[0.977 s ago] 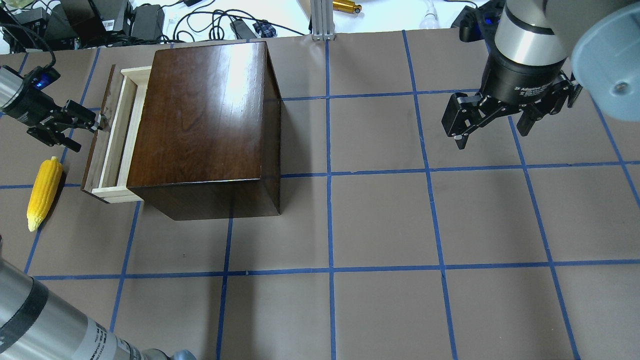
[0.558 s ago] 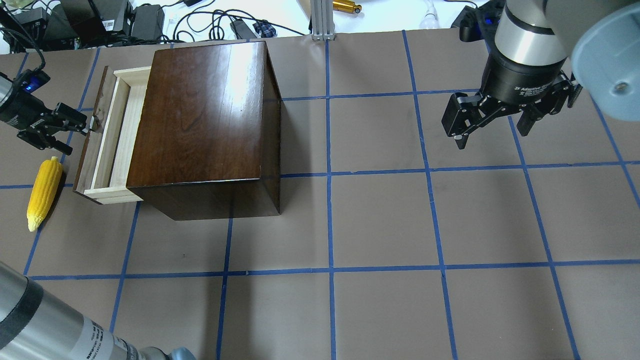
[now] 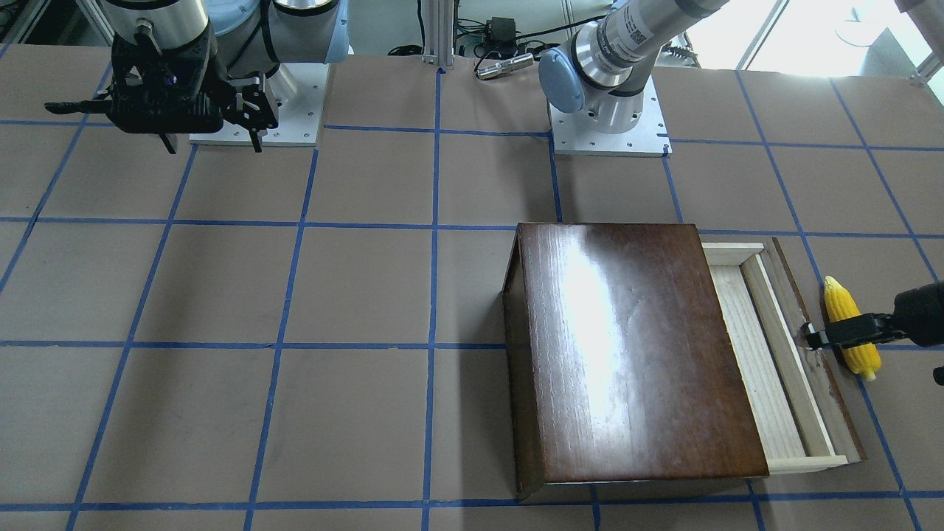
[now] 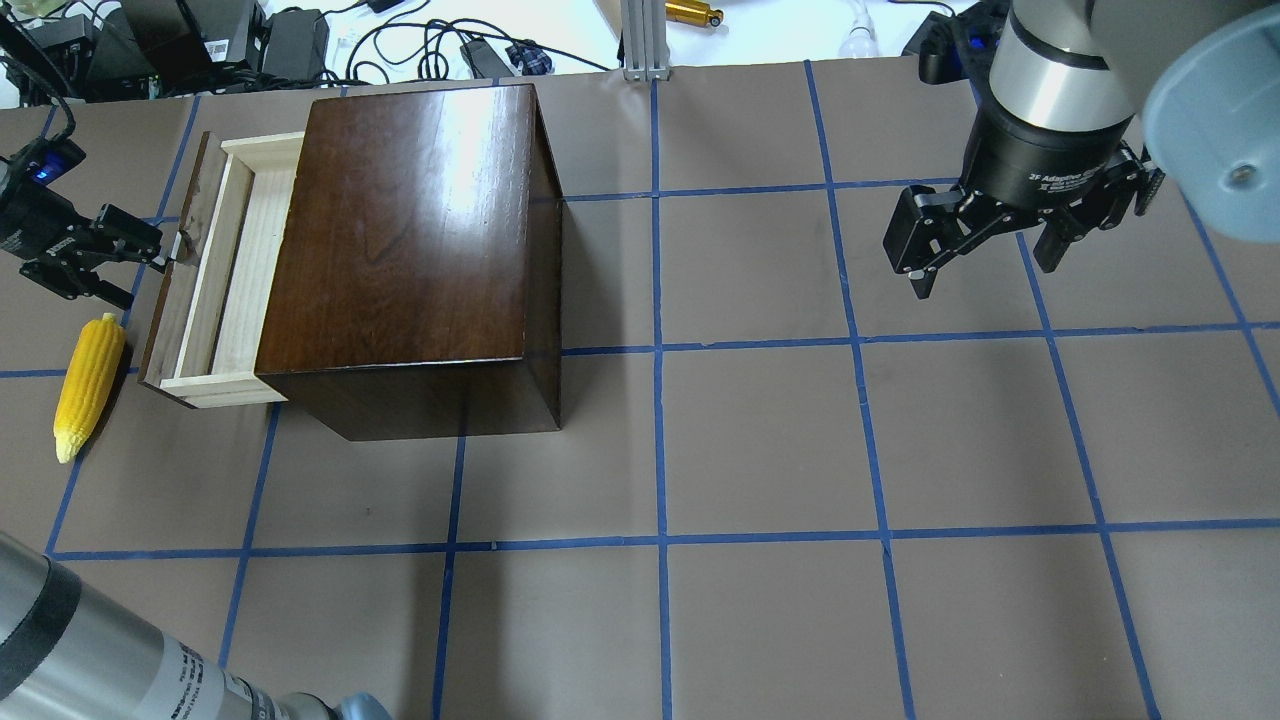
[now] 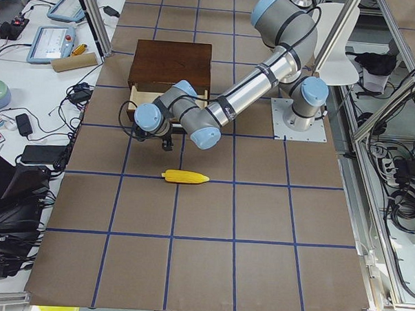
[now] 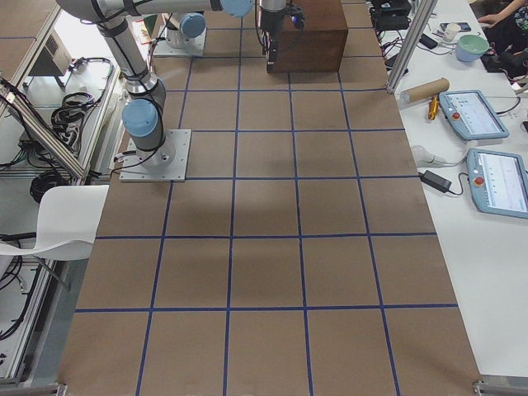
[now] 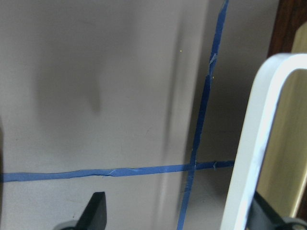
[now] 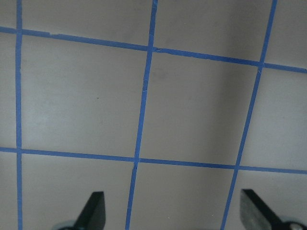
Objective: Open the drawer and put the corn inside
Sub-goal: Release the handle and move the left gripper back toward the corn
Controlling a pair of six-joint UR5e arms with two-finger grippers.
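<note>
The dark-brown wooden box [image 4: 410, 240] stands at the table's left in the overhead view. Its pale wood drawer [image 4: 240, 260] is pulled partly out to the left, and it also shows in the front-facing view [image 3: 759, 369]. My left gripper [image 4: 150, 272] is open, with one fingertip [image 3: 813, 339] at the small metal pull [image 4: 183, 245] on the dark front panel. The yellow corn [image 4: 88, 385] lies on the table just left of the drawer front, below the left gripper and untouched. My right gripper [image 4: 985, 275] is open and empty, hovering far to the right.
Cables and power bricks [image 4: 250, 40] lie beyond the table's far edge, and an aluminium post [image 4: 645, 40] stands behind the box. The brown table cover [image 4: 760, 440] carries a grid of blue tape. The right arm's base [image 3: 254, 103] is at the robot's side.
The drawer has slid further out to the left. My left gripper has moved left with it, staying at the pull. The corn and the right arm have not moved.
</note>
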